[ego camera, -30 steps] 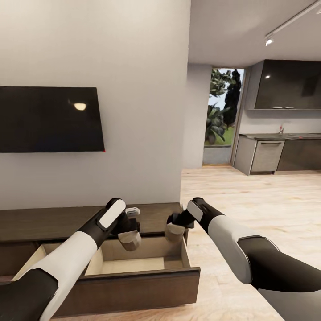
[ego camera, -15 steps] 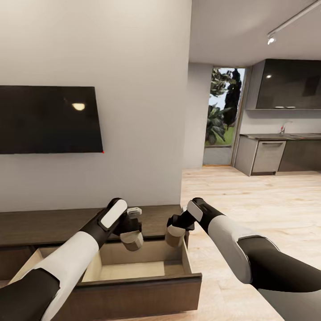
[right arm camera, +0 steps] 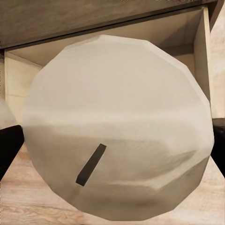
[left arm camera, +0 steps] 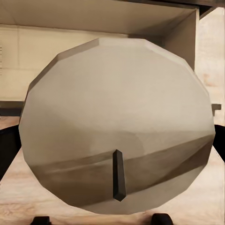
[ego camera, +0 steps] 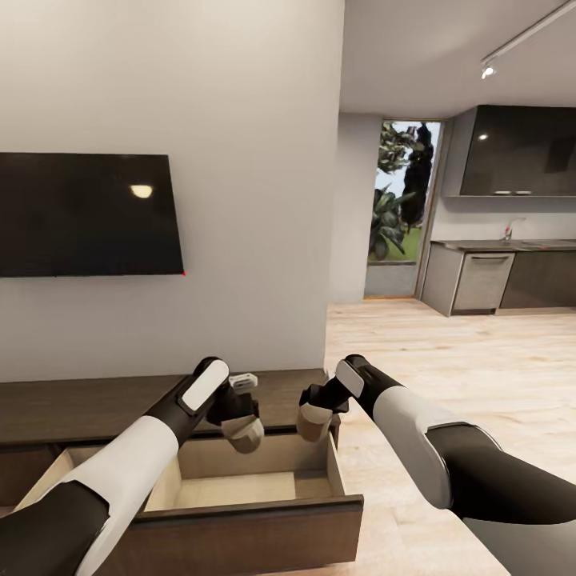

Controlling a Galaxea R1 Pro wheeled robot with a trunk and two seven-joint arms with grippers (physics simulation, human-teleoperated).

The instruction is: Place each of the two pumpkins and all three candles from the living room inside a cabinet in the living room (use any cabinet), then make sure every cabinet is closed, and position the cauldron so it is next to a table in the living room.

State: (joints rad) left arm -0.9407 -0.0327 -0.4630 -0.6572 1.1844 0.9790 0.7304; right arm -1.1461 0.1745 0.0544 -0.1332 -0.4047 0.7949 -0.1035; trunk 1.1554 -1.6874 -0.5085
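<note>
The cabinet [ego camera: 88, 402] is a low dark-brown unit under the wall, with one drawer [ego camera: 240, 484] pulled out and its pale inside showing. My left gripper [ego camera: 238, 422] is shut on a beige candle [ego camera: 246, 436] held above the drawer's back half. My right gripper [ego camera: 315, 414] is shut on a second beige candle [ego camera: 310, 426] over the drawer's back right corner. The left wrist view looks down on the candle [left arm camera: 117, 122] and its dark wick. The right wrist view does the same for its candle [right arm camera: 117, 117]. The pumpkins, cauldron and table are out of view.
A black TV [ego camera: 80, 214] hangs on the wall above the cabinet. Pale wood floor [ego camera: 480, 368] stretches to the right toward a kitchen with dark grey cabinets [ego camera: 512, 276] and a glass door [ego camera: 398, 204] with plants outside.
The left gripper has carried its candle a little to the right, closer to the right candle. The view has shifted slightly. The right arm has barely moved.
</note>
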